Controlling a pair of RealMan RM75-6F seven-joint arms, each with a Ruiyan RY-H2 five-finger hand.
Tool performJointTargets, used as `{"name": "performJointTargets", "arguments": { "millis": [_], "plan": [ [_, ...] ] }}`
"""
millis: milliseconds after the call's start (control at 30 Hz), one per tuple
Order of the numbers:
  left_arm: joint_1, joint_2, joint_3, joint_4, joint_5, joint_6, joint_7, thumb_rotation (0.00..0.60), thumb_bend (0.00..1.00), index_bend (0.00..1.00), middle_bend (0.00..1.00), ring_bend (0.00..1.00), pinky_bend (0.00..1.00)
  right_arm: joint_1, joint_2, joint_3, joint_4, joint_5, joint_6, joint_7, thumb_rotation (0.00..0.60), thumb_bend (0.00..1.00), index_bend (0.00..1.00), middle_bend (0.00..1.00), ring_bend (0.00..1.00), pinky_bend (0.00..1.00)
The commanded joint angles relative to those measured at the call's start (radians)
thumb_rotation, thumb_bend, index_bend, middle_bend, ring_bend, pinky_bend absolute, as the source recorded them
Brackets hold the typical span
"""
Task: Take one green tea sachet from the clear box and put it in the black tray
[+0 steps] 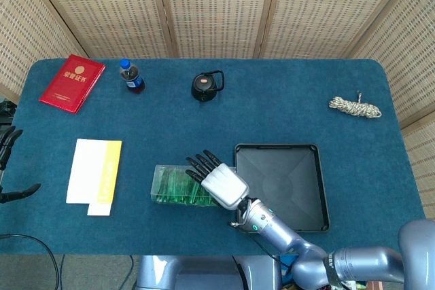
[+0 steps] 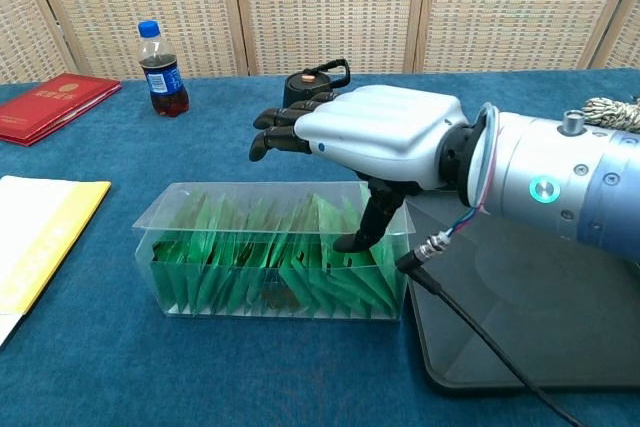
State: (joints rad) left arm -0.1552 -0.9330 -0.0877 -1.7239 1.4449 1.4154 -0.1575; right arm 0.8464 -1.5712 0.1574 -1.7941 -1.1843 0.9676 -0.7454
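Note:
The clear box (image 2: 262, 265) (image 1: 178, 185) lies just left of the black tray (image 1: 280, 216) (image 2: 520, 352), packed with several upright green tea sachets (image 2: 300, 277). My right hand (image 2: 372, 135) (image 1: 221, 181) hovers over the box's right end, palm down, fingers stretched out and slightly curled. Its thumb points down into the box's right end, near the sachet tops. Nothing shows in its grip. My left hand (image 1: 8, 149) is at the far left edge of the head view, off the table, fingers spread and holding nothing.
A red booklet (image 1: 72, 83), a cola bottle (image 1: 131, 76) and a black kettle (image 1: 206, 86) stand along the back. A coil of rope (image 1: 355, 106) lies at the back right. A white and yellow paper (image 1: 94, 174) lies left of the box.

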Motion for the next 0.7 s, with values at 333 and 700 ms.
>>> {"name": "performJointTargets", "arguments": {
  "millis": [333, 700],
  "plan": [
    [-0.001, -0.001, -0.001, 0.000, -0.002, -0.002, 0.002, 0.600, 0.10, 0.00, 0.00, 0.00, 0.00, 0.006, -0.042, -0.025, 0.091, -0.132, 0.085, -0.031, 0.600, 0.49, 0.21, 0.12, 0.00, 0.00],
    [-0.003, 0.000, -0.001, 0.001, -0.005, -0.006, -0.001, 0.600, 0.10, 0.00, 0.00, 0.00, 0.00, 0.046, -0.050, 0.068, 0.111, -0.064, 0.069, -0.020, 0.600, 0.49, 0.21, 0.12, 0.00, 0.00]
  ]
}}
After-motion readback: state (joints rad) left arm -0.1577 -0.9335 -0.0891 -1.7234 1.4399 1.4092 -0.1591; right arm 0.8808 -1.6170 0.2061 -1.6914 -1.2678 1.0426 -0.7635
